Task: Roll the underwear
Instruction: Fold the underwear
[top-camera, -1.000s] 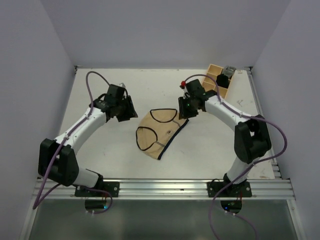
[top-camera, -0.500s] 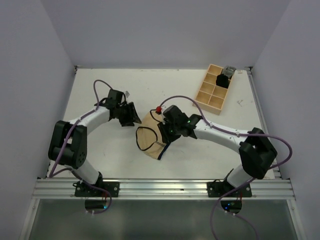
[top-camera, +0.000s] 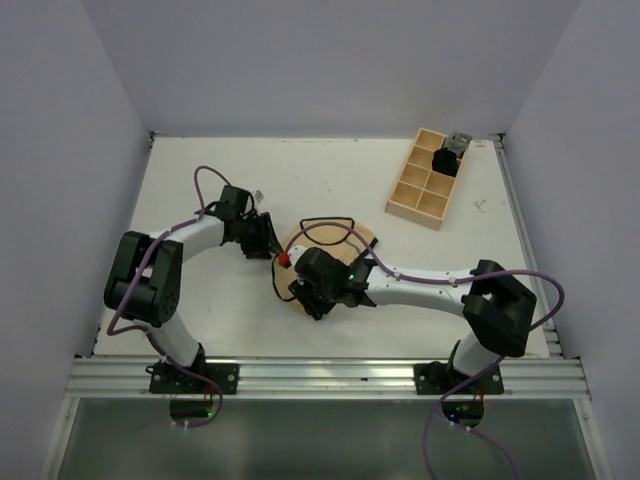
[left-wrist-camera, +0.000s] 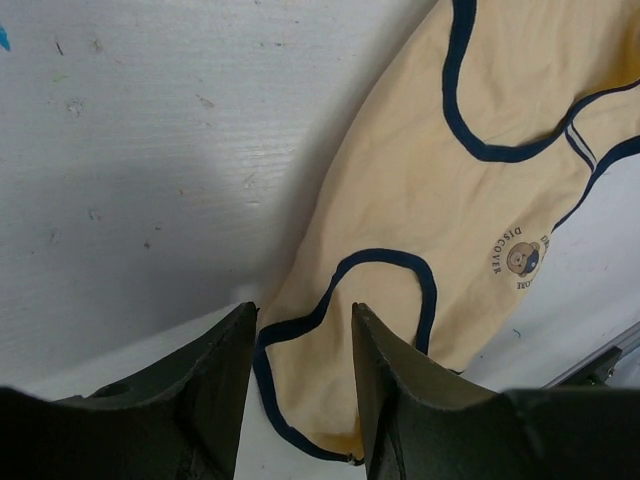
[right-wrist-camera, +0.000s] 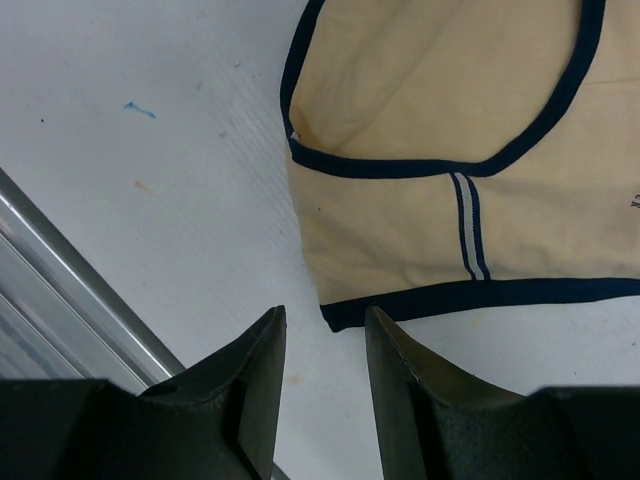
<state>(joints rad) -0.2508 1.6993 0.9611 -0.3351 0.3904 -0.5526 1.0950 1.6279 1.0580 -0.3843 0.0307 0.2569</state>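
The underwear (top-camera: 318, 240) is a tan garment with dark navy trim, lying flat mid-table and partly hidden under my right arm. My left gripper (top-camera: 270, 243) is open at its left edge. In the left wrist view the underwear (left-wrist-camera: 440, 200) fills the upper right, and a trimmed lobe of it lies between the open fingers of the left gripper (left-wrist-camera: 303, 312). My right gripper (top-camera: 303, 298) is open at the garment's near edge. In the right wrist view the underwear (right-wrist-camera: 450, 150) has its trimmed corner just at the open tips of the right gripper (right-wrist-camera: 322, 318).
A light wooden compartment tray (top-camera: 425, 180) stands at the back right with a dark item (top-camera: 447, 160) in one cell. The metal rail (top-camera: 320, 375) runs along the table's near edge and also shows in the right wrist view (right-wrist-camera: 60, 270).
My right arm has swung from the back right across the underwear to its near-left edge. My left gripper has lowered at the garment's left edge.
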